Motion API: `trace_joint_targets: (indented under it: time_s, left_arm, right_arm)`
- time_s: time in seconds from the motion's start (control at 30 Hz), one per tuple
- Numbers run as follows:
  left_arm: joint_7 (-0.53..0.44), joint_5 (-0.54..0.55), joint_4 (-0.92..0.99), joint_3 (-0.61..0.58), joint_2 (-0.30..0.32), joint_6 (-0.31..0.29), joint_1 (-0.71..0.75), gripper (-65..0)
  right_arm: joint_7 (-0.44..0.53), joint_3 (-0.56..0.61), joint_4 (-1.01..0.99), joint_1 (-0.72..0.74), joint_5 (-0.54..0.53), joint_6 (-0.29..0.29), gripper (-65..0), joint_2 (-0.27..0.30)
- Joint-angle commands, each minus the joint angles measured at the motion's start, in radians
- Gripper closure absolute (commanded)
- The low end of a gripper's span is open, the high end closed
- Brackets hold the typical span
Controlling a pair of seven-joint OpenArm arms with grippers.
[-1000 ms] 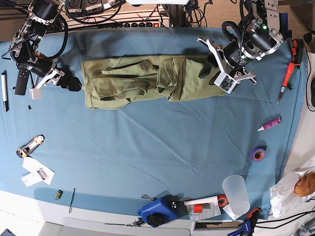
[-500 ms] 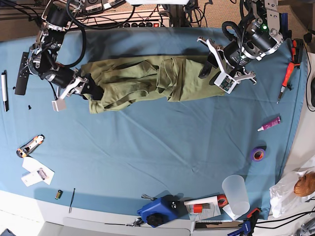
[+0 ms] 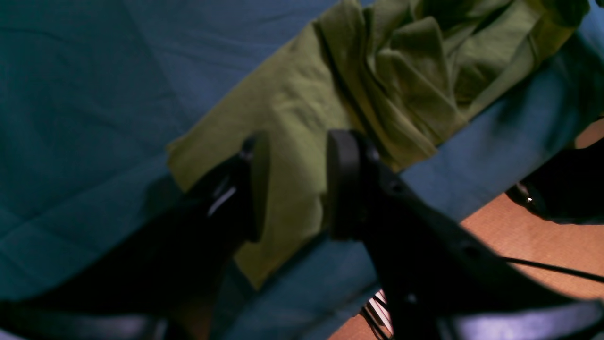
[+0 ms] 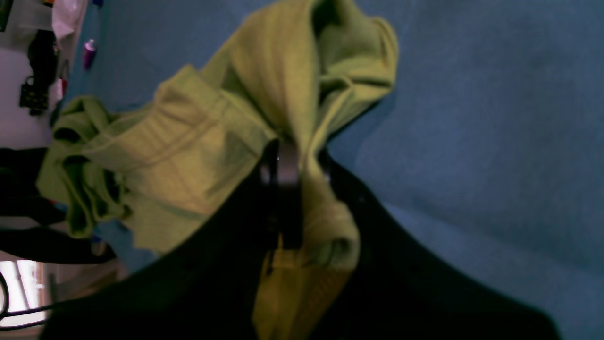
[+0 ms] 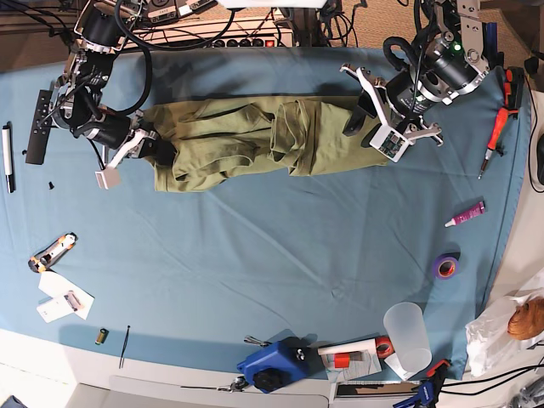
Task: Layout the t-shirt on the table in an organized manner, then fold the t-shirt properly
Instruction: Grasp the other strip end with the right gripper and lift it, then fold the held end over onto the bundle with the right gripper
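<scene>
Olive t-shirt (image 5: 255, 140) lying bunched in a long crumpled band across the far half of the teal bench (image 5: 255, 272), not yet spread flat. Right tool (image 4: 295, 165) pressed together on a bunched fold at one end; left tool (image 3: 295, 184) hovering above the other end, pads apart, no grip on the cloth. Layout step in hand, by the look of it. Next, likely: lifting and dragging the held end to open out the cloth before any fold.

the table (image 5: 255, 255) carries the t-shirt (image 5: 255, 140), a purple tape roll (image 5: 444, 267) and a clear cup (image 5: 408, 338).
</scene>
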State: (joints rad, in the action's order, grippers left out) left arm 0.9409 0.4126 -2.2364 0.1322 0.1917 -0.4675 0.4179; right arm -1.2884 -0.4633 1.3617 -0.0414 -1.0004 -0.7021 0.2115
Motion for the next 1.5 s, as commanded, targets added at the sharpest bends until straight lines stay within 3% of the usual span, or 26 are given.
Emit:
trace_joint_targets:
  time_s: [0.0, 0.37, 0.53, 0.67, 0.87, 1.03, 1.2, 1.47]
  left_arm:
    - [-0.022, 0.014, -0.018, 0.002, 0.002, 0.0, -0.002, -21.3]
    - [-0.021, 0.046, -0.018, 0.002, 0.002, 0.0, -0.003, -21.3]
    - [0.003, 0.06, -0.018, 0.002, 0.002, 0.017, -0.005, -21.3]
    - [0.037, 0.009, -0.018, 0.002, 0.002, 0.116, -0.005, -20.7]
    - [0.047, -0.142, -0.018, 0.011, 0.003, 0.243, -0.005, -19.3]
    - [0.072, -0.152, -0.018, 0.089, 0.003, 0.248, -0.005, -19.3]
    - [0.072, -0.138, -0.018, 0.274, 0.003, 0.295, -0.005, -19.3]
    - [0.076, 0.011, -0.018, 0.491, 0.005, 0.231, -0.002, -19.3]
  right_arm:
    - [0.023, -0.002, 0.013, 0.012, 0.049, 0.004, 0.0, 0.019]
    - [0.14, -0.102, 0.014, 0.172, 0.323, 0.006, 0.0, 0.145]
    - [0.111, -0.101, 0.096, 0.189, 0.37, 0.029, 0.0, 0.192]
    - [0.057, -0.1, 0.287, 0.142, 0.346, 0.029, 0.0, 0.166]
    - [0.07, -0.058, 0.525, 0.024, 0.335, 0.03, 0.0, 0.108]
    - [0.101, 0.027, 0.615, -0.029, 0.335, 0.029, 0.0, 0.055]
    - [0.12, 0.134, 0.661, -0.036, 0.335, 0.029, 0.0, 0.021]
    - [0.11, 0.329, 0.745, -0.037, 0.335, 0.029, 0.0, 0.013]
